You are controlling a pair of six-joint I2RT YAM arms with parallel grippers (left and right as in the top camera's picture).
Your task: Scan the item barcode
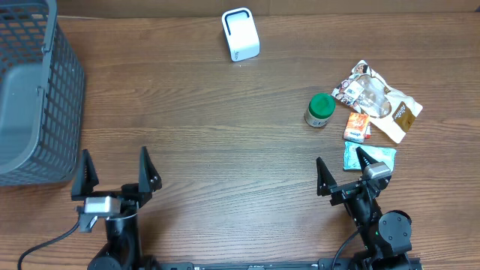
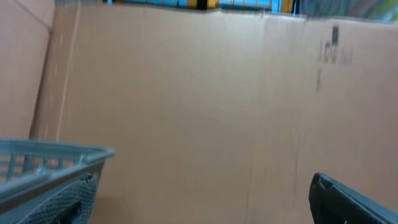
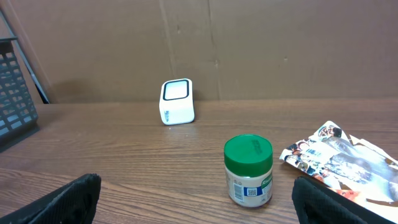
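Looking from your left, you are seeing the gray basket (image 1: 37,97) sitting at the far left edge of the table (image 1: 225,150). Just beside it, toward the near edge, your left hand (image 1: 115,171) is hovering with its fingers spread wide, holding nothing. Its wrist camera is facing a cardboard wall (image 2: 186,93).

The white scanner (image 1: 240,34) is standing upright at the far middle of the table, well apart from both hands. Further right, the items are lying in a cluster. The green-lidded jar (image 1: 320,110) is standing upright, with the orange box (image 1: 357,127) near it. The snack bag (image 1: 379,101) is lying flat just behind the box, and the teal packet (image 1: 375,156) is lying nearest you.

Your right hand (image 1: 341,166) is waiting fully open and empty, with one finger overlapping the teal packet in the overhead view.
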